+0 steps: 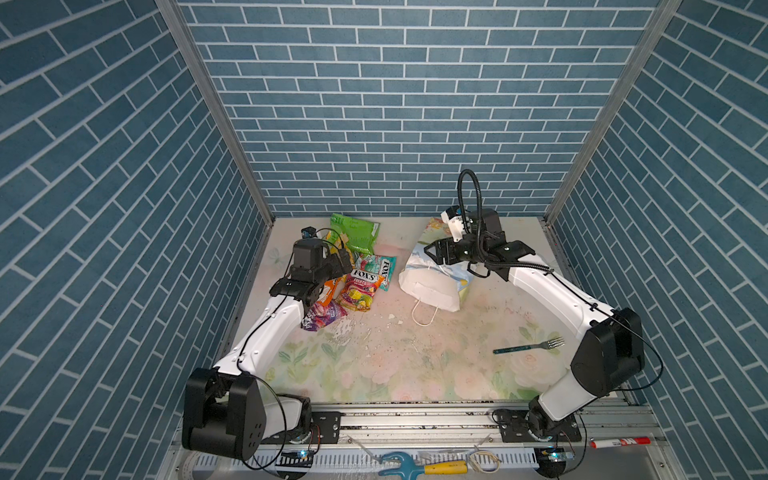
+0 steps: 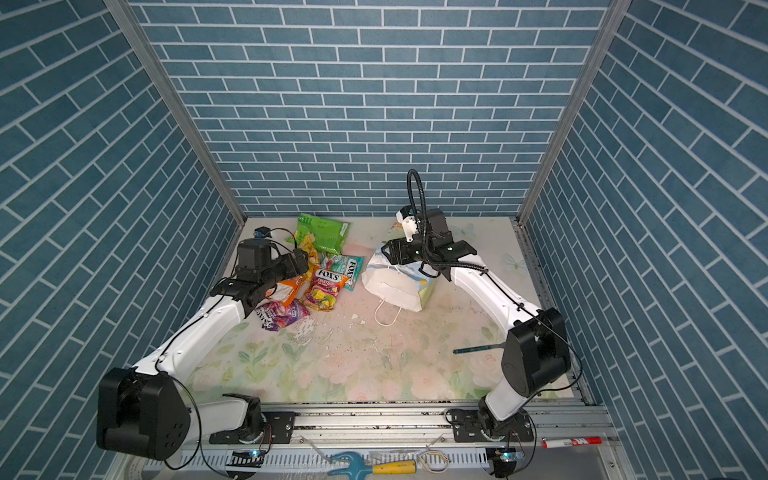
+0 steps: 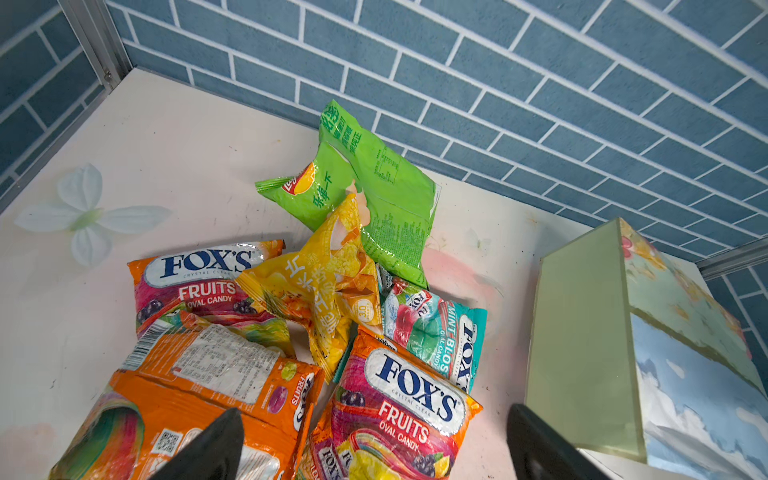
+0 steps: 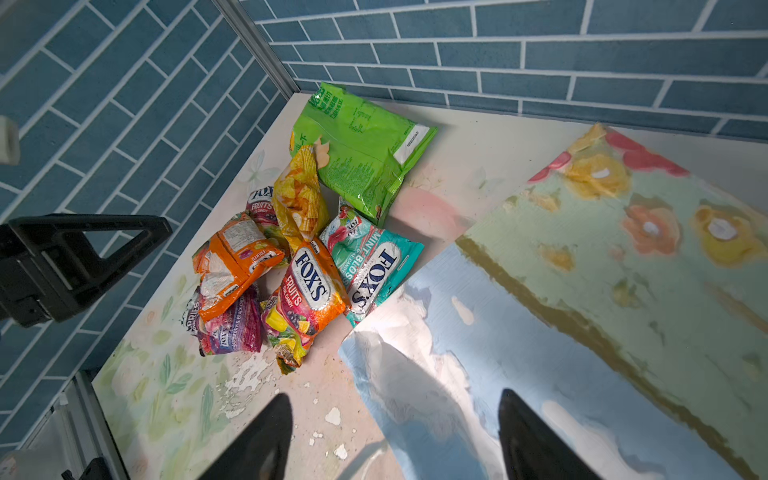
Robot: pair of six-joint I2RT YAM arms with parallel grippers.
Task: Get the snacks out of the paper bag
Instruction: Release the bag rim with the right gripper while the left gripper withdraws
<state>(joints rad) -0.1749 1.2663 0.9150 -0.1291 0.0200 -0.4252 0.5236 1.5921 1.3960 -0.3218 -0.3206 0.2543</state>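
Both stood open: left gripper (image 3: 374,410) above the crinkly plastic snack packets (image 1: 359,286) centre-left, right gripper (image 4: 395,397) above the toppled cloud-print paper bag (image 1: 432,286) beside them

snacks (image 3: 399,411): glossy, crinkled plastic film
paper bag (image 4: 540,332): smooth paper, slight sheen, print scuffed along folds
tabletop (image 3: 166,145): matt printed surface, flaking in patches
fork (image 1: 552,343): metal tines
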